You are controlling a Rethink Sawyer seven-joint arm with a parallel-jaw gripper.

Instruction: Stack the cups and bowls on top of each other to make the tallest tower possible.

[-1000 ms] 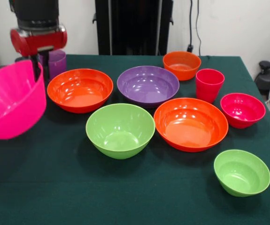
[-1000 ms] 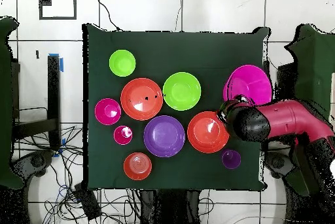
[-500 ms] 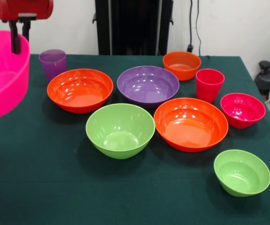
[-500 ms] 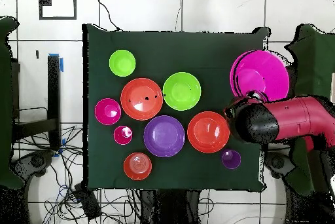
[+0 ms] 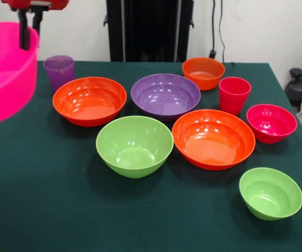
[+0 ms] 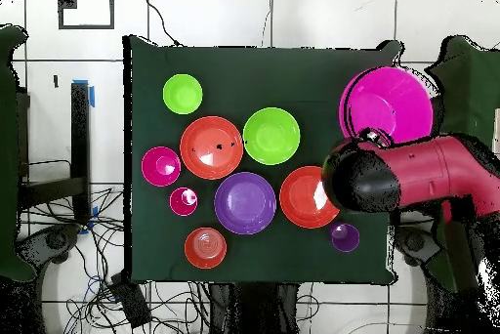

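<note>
Gripper: pinched on rim of hot pink bowl, carried clear of green table at its 9 o'clock edge in front view; bowl hangs below fingers. Purple cup just beside, at 3 o'clock.

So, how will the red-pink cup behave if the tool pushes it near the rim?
The red-pink cup stands upright, taller than wide, so a high push would probably tip it. It looks like glossy plastic, so likely light and somewhat slippery. Once on its side, its round wall may roll.
</note>
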